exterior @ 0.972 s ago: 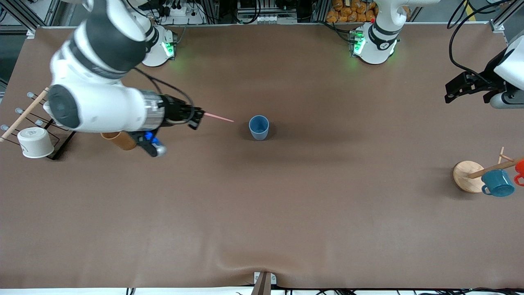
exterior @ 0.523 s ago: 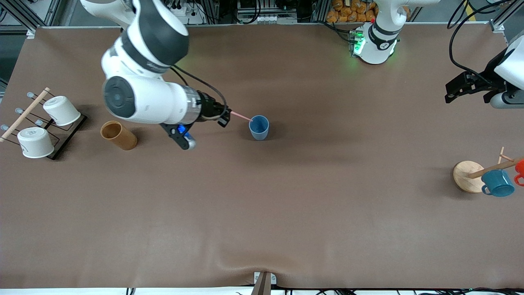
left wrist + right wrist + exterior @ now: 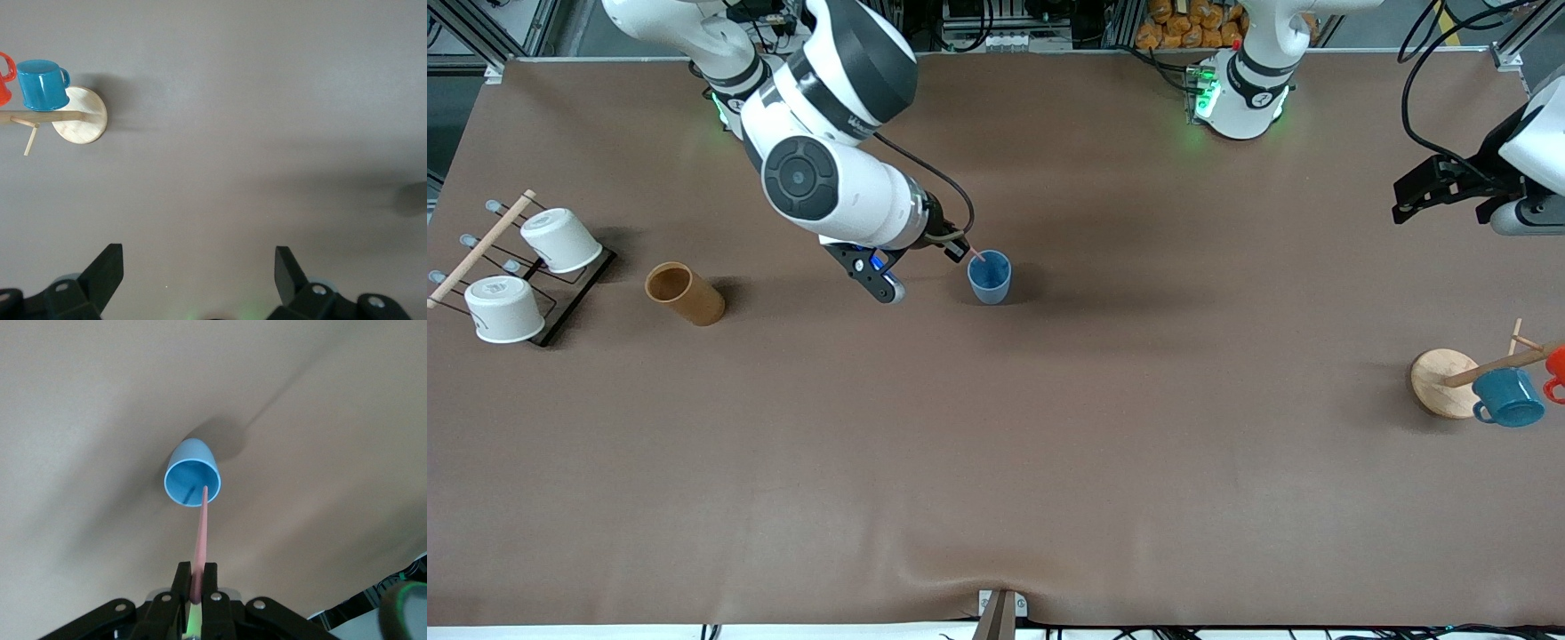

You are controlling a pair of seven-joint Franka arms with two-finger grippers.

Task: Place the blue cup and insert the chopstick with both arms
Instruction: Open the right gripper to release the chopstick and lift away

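Note:
The blue cup [image 3: 989, 276] stands upright at the middle of the table; it also shows in the right wrist view [image 3: 192, 480]. My right gripper [image 3: 958, 251] is shut on the thin pink chopstick [image 3: 977, 257], just beside the cup toward the right arm's end. In the right wrist view the chopstick [image 3: 200, 540] runs from my right gripper [image 3: 197, 577] to the cup's rim, its tip at the opening. My left gripper [image 3: 1414, 203] waits up in the air over the left arm's end of the table; in the left wrist view it [image 3: 199, 261] is open and empty.
A brown cardboard cylinder [image 3: 685, 294] stands toward the right arm's end. A wire rack [image 3: 560, 302] with two white cups [image 3: 560, 240] stands at that end. A wooden mug stand [image 3: 1440, 382] with a teal mug [image 3: 1507, 397] and a red mug stands at the left arm's end.
My right arm has swung toward the cup with the chopstick, bringing its tip from well short of the cup to the rim. The left arm has not moved.

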